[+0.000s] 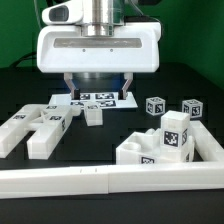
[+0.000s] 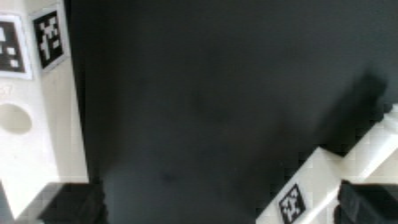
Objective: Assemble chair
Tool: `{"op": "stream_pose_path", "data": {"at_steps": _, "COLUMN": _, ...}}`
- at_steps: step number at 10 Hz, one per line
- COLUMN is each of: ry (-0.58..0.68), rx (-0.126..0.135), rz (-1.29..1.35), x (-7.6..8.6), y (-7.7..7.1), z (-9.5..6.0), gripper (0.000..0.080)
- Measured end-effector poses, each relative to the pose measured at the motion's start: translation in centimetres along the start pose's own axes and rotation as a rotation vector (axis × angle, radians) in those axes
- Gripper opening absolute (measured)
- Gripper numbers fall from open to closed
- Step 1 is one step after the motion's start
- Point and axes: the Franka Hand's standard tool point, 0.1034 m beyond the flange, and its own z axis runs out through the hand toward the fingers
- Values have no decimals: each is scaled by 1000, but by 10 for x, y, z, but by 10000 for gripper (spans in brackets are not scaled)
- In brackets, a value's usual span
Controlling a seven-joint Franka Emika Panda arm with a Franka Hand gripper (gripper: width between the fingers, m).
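The chair's parts are blocky, matte white, tagged pieces lying loose on the black table [image 1: 110, 140]. At the exterior view's left is a pronged cluster [image 1: 30, 128], with a small block [image 1: 93, 116] beside it. At the right are two cubes [image 1: 155, 106] and a stepped piece [image 1: 160, 145]. The gripper [image 1: 100, 90] hangs over the marker board [image 1: 100, 100], fingers spread and empty. A white rail [image 1: 100, 182] fences the front.

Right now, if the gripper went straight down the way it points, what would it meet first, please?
Probably the bare black table: the wrist view's middle shows only dark surface, with white chair parts off to either side. Depth is unclear.
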Motion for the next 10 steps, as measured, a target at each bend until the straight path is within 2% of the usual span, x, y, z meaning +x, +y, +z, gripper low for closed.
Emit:
{"op": "stream_pose_path", "data": {"at_steps": 1, "ry": -1, "rx": 0, "rz": -1, "x": -1, "y": 1, "z": 0, "gripper": 649}}
{"op": "stream_pose_path", "data": {"at_steps": 4, "ry": -190, "rx": 12, "rz": -54, "x": -32, "y": 23, "z": 5, "gripper": 649}}
{"op": "stream_pose_path", "data": {"at_steps": 5, "ry": -235, "rx": 20, "rz": -64, "x": -35, "y": 26, "z": 5, "gripper": 649}}
{"op": "stream_pose_path", "data": {"at_steps": 7, "ry": -378, "rx": 43, "rz": -64, "x": -39, "y": 21, "z": 4, "gripper": 649}}
{"op": "stream_pose_path", "data": {"at_steps": 10, "ry": -560, "rx": 62, "rz": -67, "x": -45, "y": 17, "z": 4, "gripper": 649}}
